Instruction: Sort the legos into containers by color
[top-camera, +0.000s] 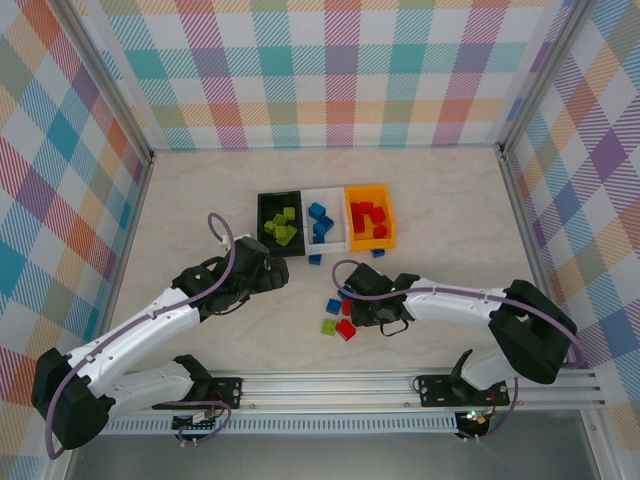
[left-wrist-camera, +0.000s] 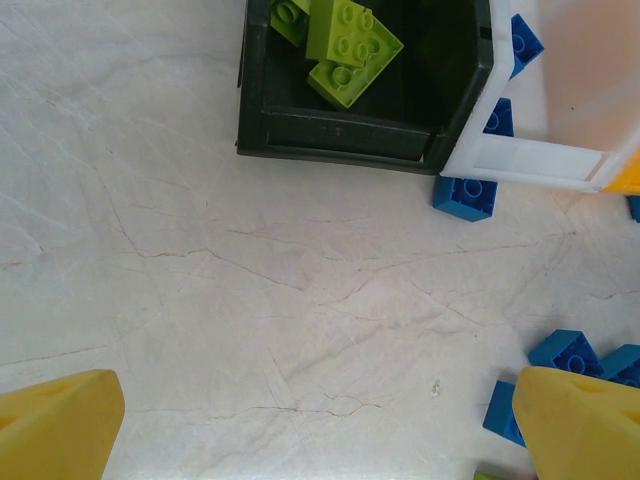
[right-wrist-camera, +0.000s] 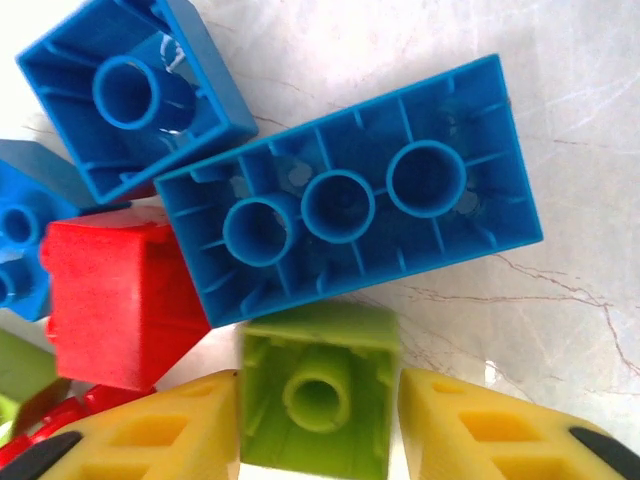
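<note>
Three bins stand in a row: black (top-camera: 260, 222) with green legos (top-camera: 282, 226), white (top-camera: 333, 200) with blue legos (top-camera: 320, 214), orange (top-camera: 391, 215) with red legos (top-camera: 368, 218). Loose legos lie in front: blue (top-camera: 333, 305), red (top-camera: 346, 330), green (top-camera: 327, 327). My right gripper (top-camera: 352, 312) sits low in this pile, its yellow fingers (right-wrist-camera: 150, 440) pressed on both sides of a green lego (right-wrist-camera: 318, 395) seen from its hollow underside. Just beyond it lie a long blue lego (right-wrist-camera: 350, 200), a smaller blue one (right-wrist-camera: 130, 90) and a red one (right-wrist-camera: 120, 300). My left gripper (left-wrist-camera: 320, 430) hangs open over bare table before the black bin (left-wrist-camera: 330, 135).
A blue lego (left-wrist-camera: 465, 195) rests against the white bin's front corner (left-wrist-camera: 520, 165), and another (top-camera: 378, 253) lies before the orange bin. More blue legos (left-wrist-camera: 565, 350) lie by my left gripper's right finger. Checked walls enclose the table; a metal rail runs along the near edge.
</note>
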